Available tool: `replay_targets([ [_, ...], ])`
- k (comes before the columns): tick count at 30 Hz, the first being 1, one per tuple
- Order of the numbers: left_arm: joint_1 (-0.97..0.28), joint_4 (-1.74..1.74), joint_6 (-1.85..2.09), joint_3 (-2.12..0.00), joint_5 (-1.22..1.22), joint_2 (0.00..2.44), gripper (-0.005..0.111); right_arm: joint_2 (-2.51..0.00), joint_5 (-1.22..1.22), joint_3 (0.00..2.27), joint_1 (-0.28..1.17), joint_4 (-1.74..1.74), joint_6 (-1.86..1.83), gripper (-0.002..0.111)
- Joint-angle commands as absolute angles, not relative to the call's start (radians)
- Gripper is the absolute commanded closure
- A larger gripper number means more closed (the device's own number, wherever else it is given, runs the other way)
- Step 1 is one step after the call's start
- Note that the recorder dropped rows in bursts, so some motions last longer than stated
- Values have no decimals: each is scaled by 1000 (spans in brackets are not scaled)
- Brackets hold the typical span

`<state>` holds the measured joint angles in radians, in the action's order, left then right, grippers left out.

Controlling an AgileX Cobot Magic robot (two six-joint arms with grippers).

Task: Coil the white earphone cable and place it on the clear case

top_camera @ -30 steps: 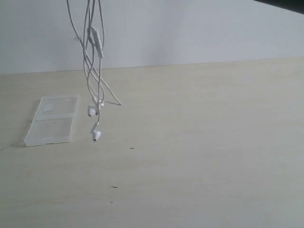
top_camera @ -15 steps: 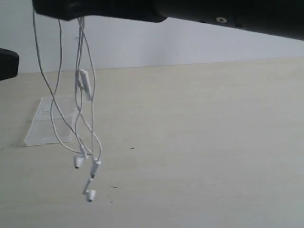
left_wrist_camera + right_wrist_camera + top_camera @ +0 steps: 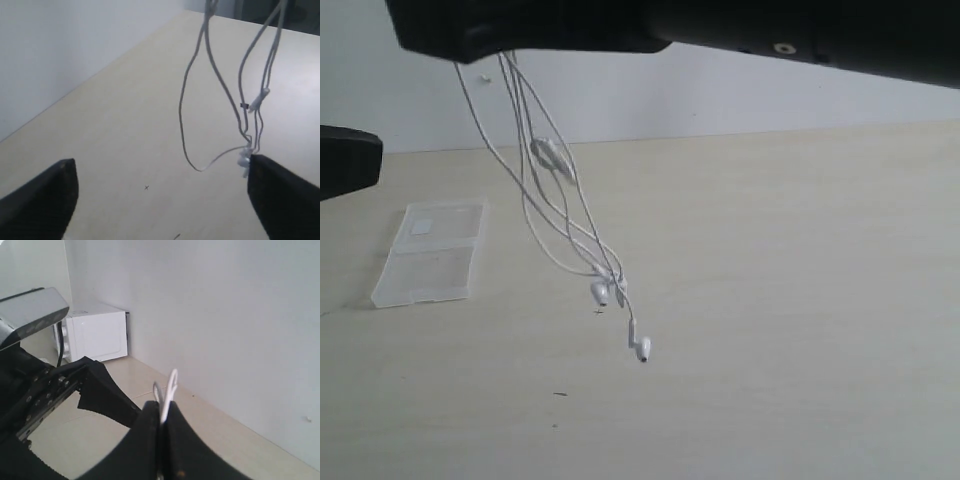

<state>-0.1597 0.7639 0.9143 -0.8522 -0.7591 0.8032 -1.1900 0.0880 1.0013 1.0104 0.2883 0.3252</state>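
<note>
The right gripper reaches across from up high, its fingers pinched tight on a loop of the white earphone cable. From there the strands hang slanting in the air above the table, the inline remote partway down and the lowest earbud dangling clear of the wood. The clear case lies open and flat off to the left, well apart from the cable. The left gripper waits with fingers spread wide, holding nothing.
</note>
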Motion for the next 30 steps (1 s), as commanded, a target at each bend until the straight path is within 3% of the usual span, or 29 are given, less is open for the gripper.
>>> replay_targets([
  [1,-158,824,956,-846,-768,804,17,-1201,130,1017,1012,289,315,108],
  [11,-158,1049,1147,-846,-832,836,17,-1212,161,1029,1012,287,317,108],
  [30,-158,1141,1254,-846,-847,964,17,-1212,159,1055,1012,287,319,108],
])
